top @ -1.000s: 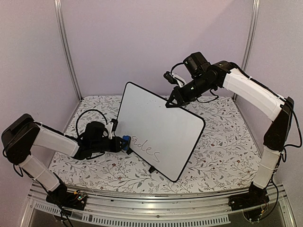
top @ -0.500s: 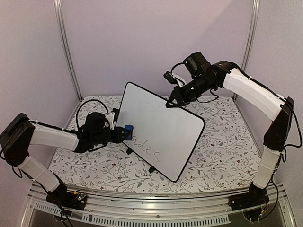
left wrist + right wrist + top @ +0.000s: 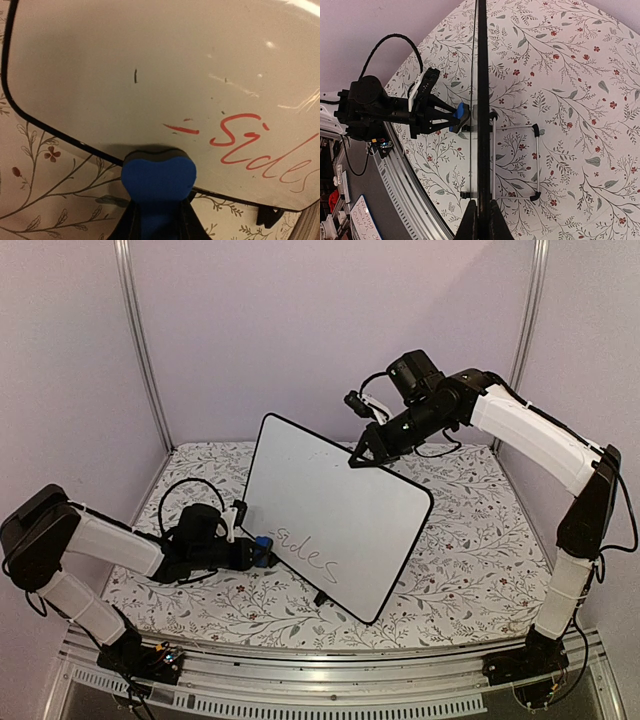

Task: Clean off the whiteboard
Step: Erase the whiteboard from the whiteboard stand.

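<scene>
The whiteboard stands tilted on its wire stand, with handwriting near its lower left. In the left wrist view that writing reads red on the board's face. My left gripper is shut on a blue eraser. The eraser has its dark felt against the board's lower rim, left of the writing. My right gripper is shut on the board's top edge. In the right wrist view this gripper pinches the board's black rim.
The floral tablecloth covers the table. Behind the board, its wire stand rests on the cloth. Metal frame posts rise at the back corners. A slotted rail runs along the near edge.
My left gripper carried the eraser up along the board's left edge, then back down and left to the lower rim. The right gripper and the board stayed still.
</scene>
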Robot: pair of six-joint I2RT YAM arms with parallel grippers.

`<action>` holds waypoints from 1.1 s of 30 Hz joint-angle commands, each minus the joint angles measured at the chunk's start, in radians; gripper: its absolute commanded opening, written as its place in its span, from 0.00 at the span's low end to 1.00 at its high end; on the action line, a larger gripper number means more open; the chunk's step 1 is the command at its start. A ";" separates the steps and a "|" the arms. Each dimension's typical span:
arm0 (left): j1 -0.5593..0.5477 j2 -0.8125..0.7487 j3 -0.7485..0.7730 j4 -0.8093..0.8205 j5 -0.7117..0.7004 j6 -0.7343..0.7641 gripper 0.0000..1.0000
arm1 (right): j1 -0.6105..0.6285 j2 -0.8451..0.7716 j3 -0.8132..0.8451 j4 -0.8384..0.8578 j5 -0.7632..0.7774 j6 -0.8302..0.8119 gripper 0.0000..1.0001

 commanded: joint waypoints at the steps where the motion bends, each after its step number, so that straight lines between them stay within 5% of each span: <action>1: -0.011 0.004 0.001 0.029 -0.007 0.000 0.00 | 0.037 0.033 -0.026 -0.088 -0.016 -0.063 0.00; 16: 0.052 -0.012 0.130 -0.041 0.015 0.061 0.00 | 0.037 0.033 -0.028 -0.086 -0.015 -0.065 0.00; 33: 0.048 0.015 -0.005 0.018 0.049 0.012 0.00 | 0.037 0.037 -0.022 -0.085 -0.014 -0.065 0.00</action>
